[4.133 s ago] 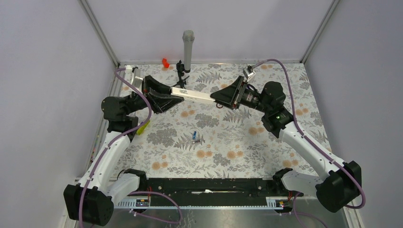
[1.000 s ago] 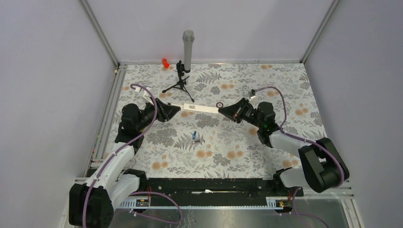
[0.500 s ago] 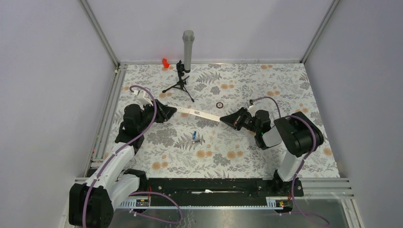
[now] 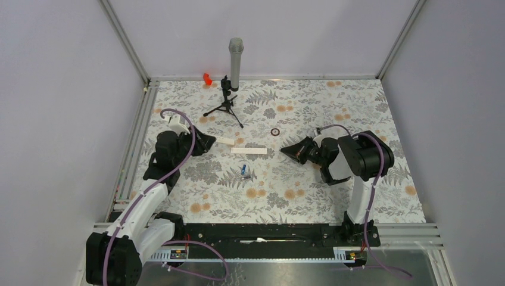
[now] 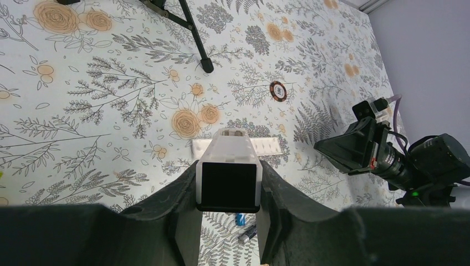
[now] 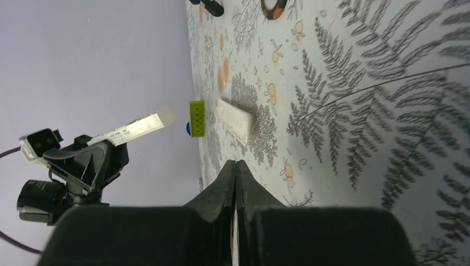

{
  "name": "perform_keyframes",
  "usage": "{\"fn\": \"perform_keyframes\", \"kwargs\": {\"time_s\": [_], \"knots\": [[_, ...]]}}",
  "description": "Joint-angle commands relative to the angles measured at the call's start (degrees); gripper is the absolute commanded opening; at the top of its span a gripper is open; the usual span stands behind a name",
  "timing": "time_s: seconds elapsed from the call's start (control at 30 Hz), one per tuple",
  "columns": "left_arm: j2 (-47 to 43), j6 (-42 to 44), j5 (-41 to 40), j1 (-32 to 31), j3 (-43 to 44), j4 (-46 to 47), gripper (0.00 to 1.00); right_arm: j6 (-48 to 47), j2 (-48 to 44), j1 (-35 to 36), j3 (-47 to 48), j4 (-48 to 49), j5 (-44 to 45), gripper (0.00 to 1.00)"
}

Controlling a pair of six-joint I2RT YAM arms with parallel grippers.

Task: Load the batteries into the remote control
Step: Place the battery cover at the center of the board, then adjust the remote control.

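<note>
While the left gripper [image 4: 211, 141] squeezes one end of the white box sleeve between its two fingers, the white box sticks out in the air above the table [image 4: 333, 101]. A flat white strip [image 4: 250, 151] lies on the table just beside it, and nothing touches it. The right gripper [image 4: 284, 150] has its fingers pressed together and holds nothing. The two little batteries [image 4: 244, 171] lie side by side on the table, near the strip and closer to the arm bases.
</note>
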Motion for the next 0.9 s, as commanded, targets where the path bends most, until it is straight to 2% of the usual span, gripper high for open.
{"fn": "perform_keyframes", "kwargs": {"time_s": [0.0,0.23,0.43,0.7,0.87], "knots": [[-2.04,1.37,-1.32,-0.17,4.13,1.14,0.00,-3.82,-0.55,-0.87,2.93,-0.31,0.25,0.00],[-2.66,1.97,1.77,-0.17,5.96,0.54,0.00,-11.54,-8.03,-0.93,5.67,-17.79,3.14,0.37],[-1.72,2.29,12.90,-0.21,7.37,4.43,0.00,-16.36,-17.34,-0.12,7.89,-30.44,2.28,0.66],[-1.27,5.50,29.90,-1.77,15.54,0.99,0.00,-35.15,-42.81,6.65,12.51,-50.22,4.56,0.93],[-0.35,8.26,40.22,-2.73,19.33,-1.58,0.00,-39.24,-47.38,9.30,14.65,-49.88,-2.99,0.97]]}}
